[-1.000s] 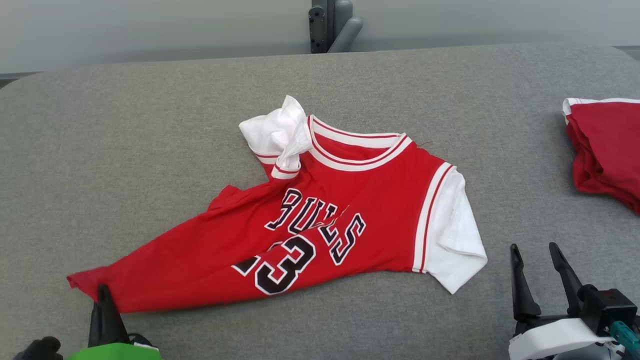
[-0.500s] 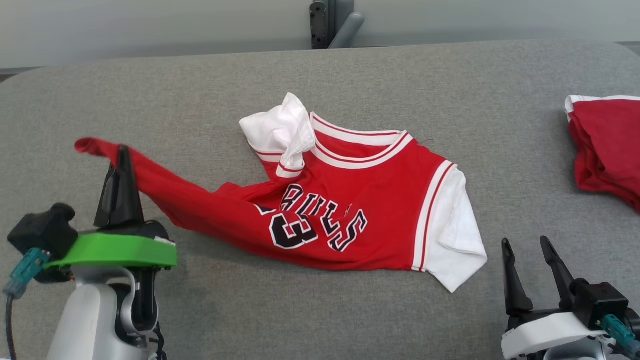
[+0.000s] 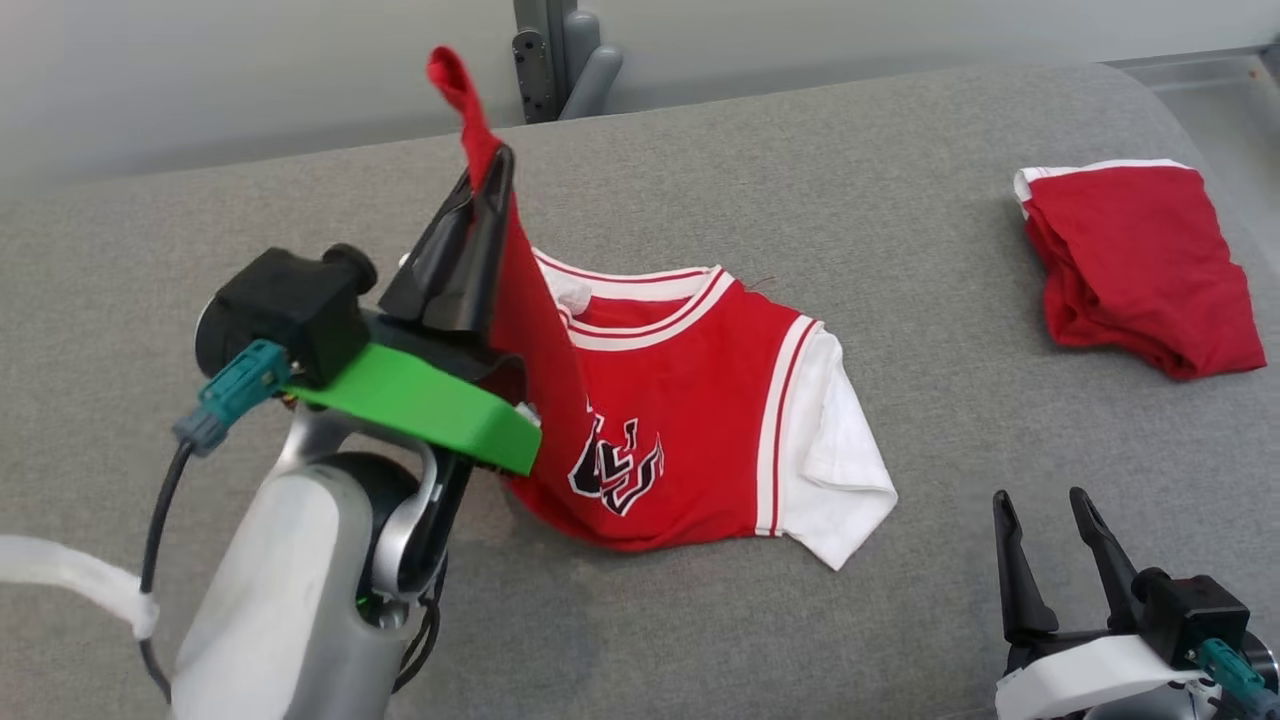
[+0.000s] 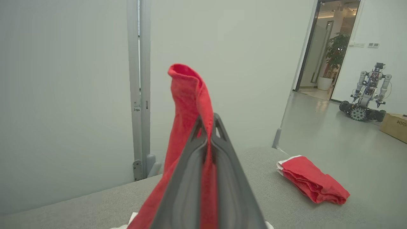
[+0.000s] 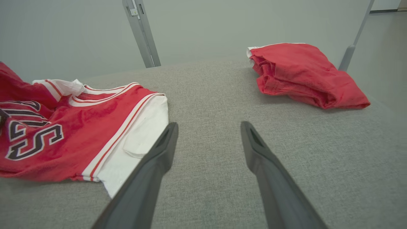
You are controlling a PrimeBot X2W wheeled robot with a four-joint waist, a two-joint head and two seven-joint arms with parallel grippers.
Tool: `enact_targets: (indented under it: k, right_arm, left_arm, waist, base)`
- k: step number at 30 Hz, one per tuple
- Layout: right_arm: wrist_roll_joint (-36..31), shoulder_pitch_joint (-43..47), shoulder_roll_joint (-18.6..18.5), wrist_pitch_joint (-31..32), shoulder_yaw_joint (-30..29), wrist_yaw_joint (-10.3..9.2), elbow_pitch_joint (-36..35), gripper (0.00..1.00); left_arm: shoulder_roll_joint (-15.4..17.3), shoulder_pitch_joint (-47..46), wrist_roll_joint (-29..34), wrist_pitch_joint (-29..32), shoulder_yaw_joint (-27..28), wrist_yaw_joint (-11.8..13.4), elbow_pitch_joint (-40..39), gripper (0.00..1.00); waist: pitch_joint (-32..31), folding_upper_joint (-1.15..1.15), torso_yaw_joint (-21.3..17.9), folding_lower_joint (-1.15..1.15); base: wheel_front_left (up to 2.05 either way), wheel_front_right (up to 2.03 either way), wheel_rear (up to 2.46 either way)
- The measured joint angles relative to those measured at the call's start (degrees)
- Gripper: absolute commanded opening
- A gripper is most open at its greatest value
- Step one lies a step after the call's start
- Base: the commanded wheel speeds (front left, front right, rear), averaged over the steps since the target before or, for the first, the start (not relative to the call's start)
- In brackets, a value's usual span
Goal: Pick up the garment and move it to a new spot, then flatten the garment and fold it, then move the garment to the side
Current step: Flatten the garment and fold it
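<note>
The garment (image 3: pixel 690 400) is a red basketball jersey with white sleeves and black lettering, lying on the grey padded table (image 3: pixel 900 330). My left gripper (image 3: pixel 495 170) is shut on its red bottom corner and holds that corner high above the table, so the cloth hangs in a steep fold down to the rest. In the left wrist view the red cloth (image 4: pixel 190 105) sticks up from between the closed fingers (image 4: pixel 190 178). My right gripper (image 3: pixel 1040 505) stands open near the front right, empty, just right of the white sleeve (image 5: pixel 136 133).
A second red garment (image 3: pixel 1135 265), folded, lies at the table's far right; it also shows as a folded red garment (image 5: pixel 302 73) ahead of the right gripper. A grey post (image 3: pixel 555 55) stands behind the table. Another robot (image 4: pixel 365 95) stands far off on the floor.
My left gripper has lifted the jersey's bottom corner from the front left up and rightward over the jersey. The head camera has shifted too. The right gripper stays open in place.
</note>
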Motion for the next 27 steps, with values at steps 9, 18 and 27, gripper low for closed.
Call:
enact_targets:
  k: [9,18,27]
  right_arm:
    - [0.45,-2.52,-0.02,0.00,1.46,0.00,0.16,1.00]
    - [3.97,-5.82,-0.03,0.00,3.78,0.00,0.87,1.00]
    - [6.10,-6.33,-0.07,0.00,4.33,0.00,1.58,1.00]
  left_arm:
    - [-2.97,-11.42,1.38,3.69,-5.19,-1.47,13.54,0.00]
    - [-4.26,-27.78,5.03,3.16,-7.89,-1.78,36.93,0.00]
    - [-4.65,-33.68,5.80,-3.18,-7.76,-1.76,52.53,0.00]
  waist:
    - [1.30,0.00,-3.68,0.00]
    - [5.96,0.00,-9.17,0.00]
    - [9.23,0.00,-15.07,0.00]
  base:
    - [0.00,0.00,0.00]
    - [0.00,0.00,0.00]
    - [0.00,0.00,0.00]
